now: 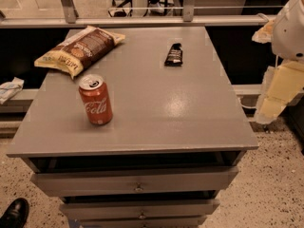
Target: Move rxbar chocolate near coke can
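Plainly, nothing is in hand yet. The can (96,100) stands upright on the table (190,118). The bar (174,54) lies flat behind it and to its right, well apart from it. The bar's long axis runs roughly front to back, with only a slight tilt. The gripper (275,96) hangs beyond the table's right edge, farther right of the can than the bar is. It is open, and the bar is clearly not in it. So the bar lies to the gripper's left and, by my reading, farther back, between gripper and can in the sideways sense. A bag (78,49) lies behind the can.
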Robot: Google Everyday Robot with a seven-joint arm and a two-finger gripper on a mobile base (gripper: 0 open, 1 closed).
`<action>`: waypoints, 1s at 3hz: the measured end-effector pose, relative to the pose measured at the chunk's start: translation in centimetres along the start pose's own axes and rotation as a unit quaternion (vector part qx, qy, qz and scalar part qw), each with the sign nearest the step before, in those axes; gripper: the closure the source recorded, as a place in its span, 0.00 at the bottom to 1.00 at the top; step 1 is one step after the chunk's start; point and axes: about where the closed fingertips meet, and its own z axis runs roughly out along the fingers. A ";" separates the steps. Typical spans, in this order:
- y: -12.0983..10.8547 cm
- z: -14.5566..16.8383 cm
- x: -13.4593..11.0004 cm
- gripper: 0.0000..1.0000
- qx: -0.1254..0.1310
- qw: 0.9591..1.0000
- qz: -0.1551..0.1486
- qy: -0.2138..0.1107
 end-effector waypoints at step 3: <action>-4.2 3.4 -1.6 0.00 0.035 0.998 0.003 -0.061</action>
